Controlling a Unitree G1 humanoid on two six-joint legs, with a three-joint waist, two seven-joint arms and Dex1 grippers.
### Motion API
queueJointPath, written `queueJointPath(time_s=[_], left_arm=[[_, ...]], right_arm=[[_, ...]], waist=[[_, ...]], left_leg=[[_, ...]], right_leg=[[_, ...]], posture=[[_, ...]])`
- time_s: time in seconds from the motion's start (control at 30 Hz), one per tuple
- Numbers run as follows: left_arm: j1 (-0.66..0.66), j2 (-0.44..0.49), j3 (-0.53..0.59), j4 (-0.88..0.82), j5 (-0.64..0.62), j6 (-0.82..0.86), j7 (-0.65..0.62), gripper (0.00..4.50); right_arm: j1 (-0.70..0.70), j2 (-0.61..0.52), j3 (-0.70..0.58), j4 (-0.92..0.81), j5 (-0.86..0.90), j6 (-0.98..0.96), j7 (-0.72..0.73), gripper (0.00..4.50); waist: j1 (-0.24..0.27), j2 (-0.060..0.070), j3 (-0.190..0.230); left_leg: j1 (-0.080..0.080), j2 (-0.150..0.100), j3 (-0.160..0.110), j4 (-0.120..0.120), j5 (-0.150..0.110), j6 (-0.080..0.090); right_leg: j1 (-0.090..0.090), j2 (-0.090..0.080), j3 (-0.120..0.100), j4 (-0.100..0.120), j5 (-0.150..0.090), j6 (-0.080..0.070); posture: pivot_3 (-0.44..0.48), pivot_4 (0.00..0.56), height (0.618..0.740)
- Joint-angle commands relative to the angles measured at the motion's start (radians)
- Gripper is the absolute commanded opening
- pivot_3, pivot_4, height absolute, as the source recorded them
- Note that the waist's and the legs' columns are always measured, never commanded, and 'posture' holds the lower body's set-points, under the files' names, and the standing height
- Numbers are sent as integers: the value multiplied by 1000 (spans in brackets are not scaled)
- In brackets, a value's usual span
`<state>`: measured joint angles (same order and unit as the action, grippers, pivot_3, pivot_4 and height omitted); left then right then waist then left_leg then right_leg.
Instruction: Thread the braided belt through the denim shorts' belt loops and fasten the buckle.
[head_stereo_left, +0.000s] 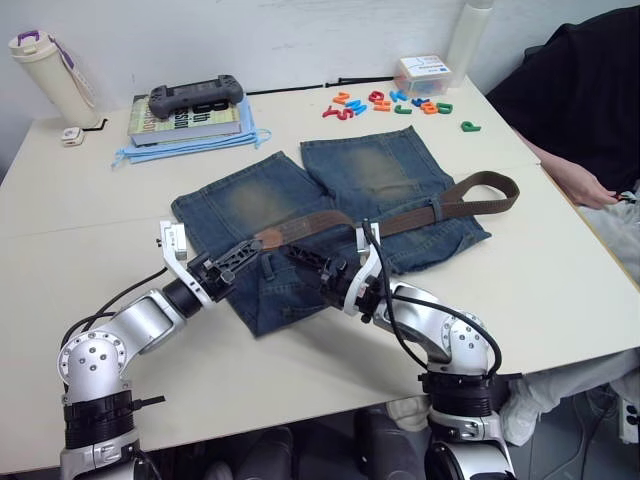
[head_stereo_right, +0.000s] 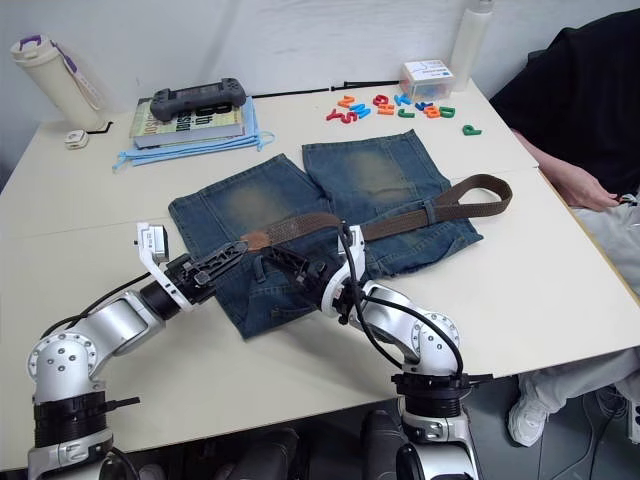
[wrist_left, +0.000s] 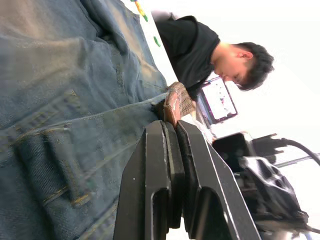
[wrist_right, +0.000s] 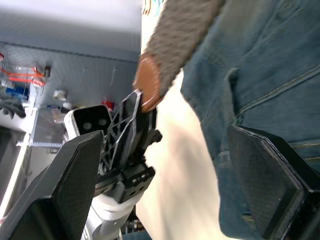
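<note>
The desk (head_stereo_left: 560, 300) carries the denim shorts (head_stereo_left: 330, 210) spread flat at its middle, legs pointing far. Across them lies the braided belt (head_stereo_left: 400, 218), looping off to the right. Left gripper (head_stereo_left: 243, 250) has its jaws clenched on the belt's tan tip (just above the waistband). Right gripper (head_stereo_right: 290, 262), jaws released, hovers beside it.
</note>
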<state>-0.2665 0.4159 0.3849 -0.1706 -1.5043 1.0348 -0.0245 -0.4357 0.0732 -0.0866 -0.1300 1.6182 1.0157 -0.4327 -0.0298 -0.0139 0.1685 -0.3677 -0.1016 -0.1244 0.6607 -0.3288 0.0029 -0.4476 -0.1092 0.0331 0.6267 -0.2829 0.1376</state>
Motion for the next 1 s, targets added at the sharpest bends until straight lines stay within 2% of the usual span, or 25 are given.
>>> queueJointPath(time_s=[0.03,0.33,0.57,0.67,0.9,1.0], left_arm=[[18,28,11,-49,-63,-1,-15,0],[64,74,-11,-68,-110,-6,-16,0],[74,81,-23,-75,-118,-17,-12,0],[81,86,-30,-78,-118,-17,-15,0],[86,95,-36,-79,-120,-22,-15,0],[87,100,-39,-80,-112,-24,-17,0]], right_arm=[[-19,-12,-5,-11,2,-40,33,4240],[-60,-50,-52,45,-29,-116,78,4240],[-62,-54,-42,32,-34,-125,85,4240],[-62,-53,-40,27,-35,-130,85,3478],[-65,-48,-42,9,-38,-147,103,43],[-62,-49,-36,6,-41,-150,105,43]], waist=[[0,0,0],[1,1,1],[1,1,1],[2,2,1],[1,2,1],[1,2,1]], left_leg=[[0,0,0,0,0,0],[0,0,0,0,0,0],[0,0,0,0,0,0],[0,0,0,0,0,0],[0,0,0,0,0,0],[0,0,0,0,0,0]], right_leg=[[0,0,0,0,0,0],[0,0,0,0,0,0],[0,0,0,0,0,0],[0,0,0,0,0,0],[0,0,0,-1,0,0],[0,0,0,-1,0,0]], posture=[[0,150,731],[0,150,731],[0,150,731],[0,150,731],[0,150,731],[0,150,731]])
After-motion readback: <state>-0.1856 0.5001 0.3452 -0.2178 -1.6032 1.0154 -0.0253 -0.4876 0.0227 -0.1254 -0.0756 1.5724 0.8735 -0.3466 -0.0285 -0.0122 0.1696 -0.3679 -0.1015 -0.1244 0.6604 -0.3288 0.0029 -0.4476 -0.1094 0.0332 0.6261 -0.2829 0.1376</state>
